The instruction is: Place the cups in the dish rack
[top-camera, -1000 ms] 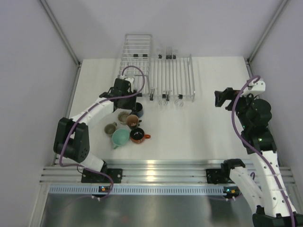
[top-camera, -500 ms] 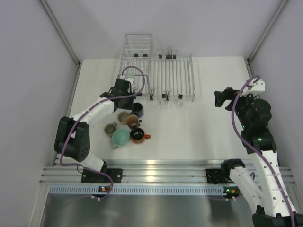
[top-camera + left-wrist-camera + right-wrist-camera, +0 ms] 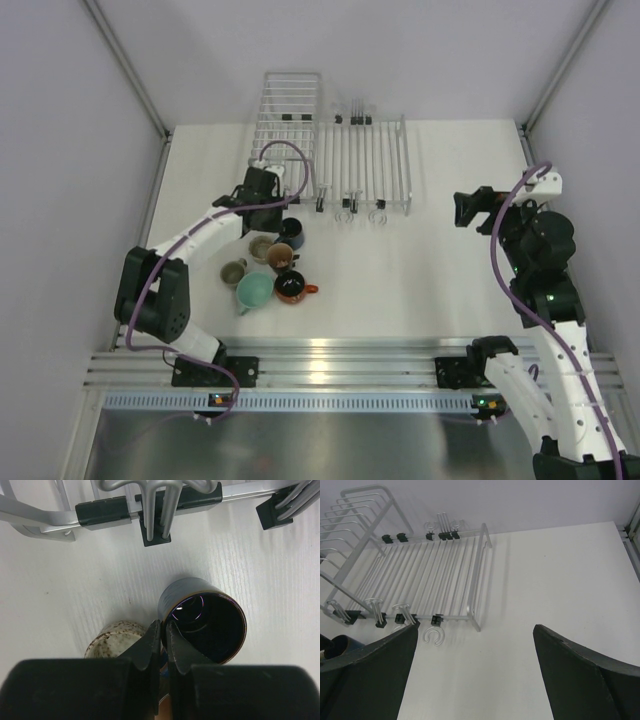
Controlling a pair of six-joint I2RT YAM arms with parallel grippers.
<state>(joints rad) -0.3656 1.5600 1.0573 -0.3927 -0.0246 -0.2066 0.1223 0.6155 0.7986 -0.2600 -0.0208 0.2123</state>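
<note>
On the bench [image 3: 430,270], just short of the rack [image 3: 408,165], my left pincer [image 3: 162,630] is pinching the blue cup [image 3: 210,625] by its rim. Rack's lying straight ahead, and my right pincer [image 3: 475,630] is hanging wide open, well away.

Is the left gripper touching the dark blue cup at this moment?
Touching. The left wrist view shows the left gripper shut on the rim of the dark blue cup, with one finger inside the cup and one outside.
</note>
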